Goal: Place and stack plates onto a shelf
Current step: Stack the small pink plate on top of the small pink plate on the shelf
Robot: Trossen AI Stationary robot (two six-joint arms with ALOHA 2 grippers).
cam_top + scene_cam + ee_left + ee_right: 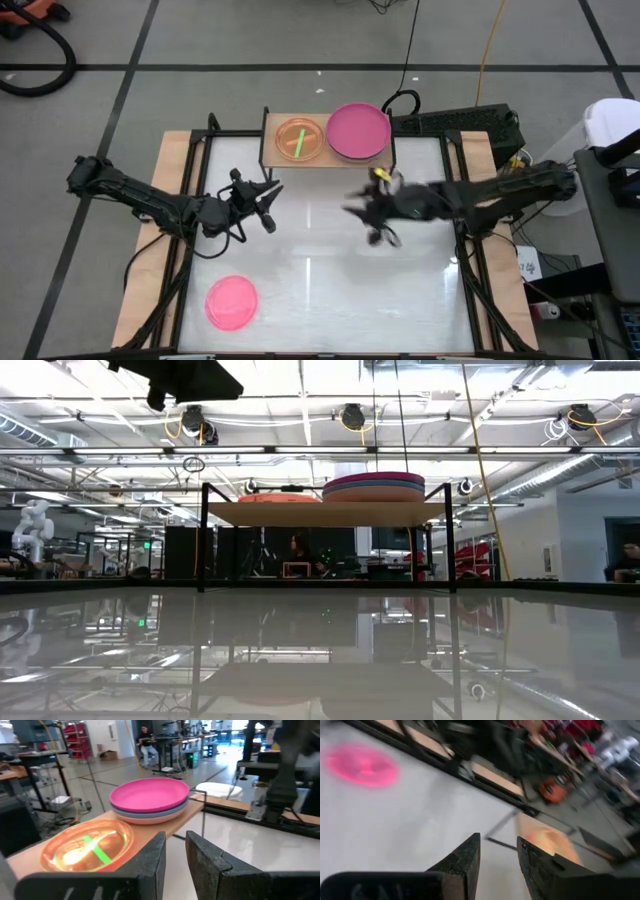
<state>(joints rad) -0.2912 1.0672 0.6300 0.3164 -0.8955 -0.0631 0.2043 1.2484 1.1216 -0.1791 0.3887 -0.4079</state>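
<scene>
The white surface [320,280] is nearly bare. At its far edge stands the shelf [272,150], a light-wood board on thin black legs. On the shelf's right half sits a stack of large plates [357,131], magenta on top; the left wrist view shows a blue and a salmon one beneath it. On the left half sits the orange small plate [299,139], with a green streak across it; how many plates lie there cannot be told. One hot-pink small plate [232,301] lies alone on the surface, near the front left corner, well apart from both arms.

So the task looks close to done: the large stack is built, the small pile is started, and at least this one pink plate is left to carry over.

The left claw [262,205] hovers in front of the shelf, its fingers a narrow gap apart and holding nothing. The right claw [375,218] is blurred from above; its own wrist view shows the fingers slightly apart and empty, with the pink plate far off.

The level view alone shows the stack's height; the overhead and right wrist views show the lone plate.
</scene>
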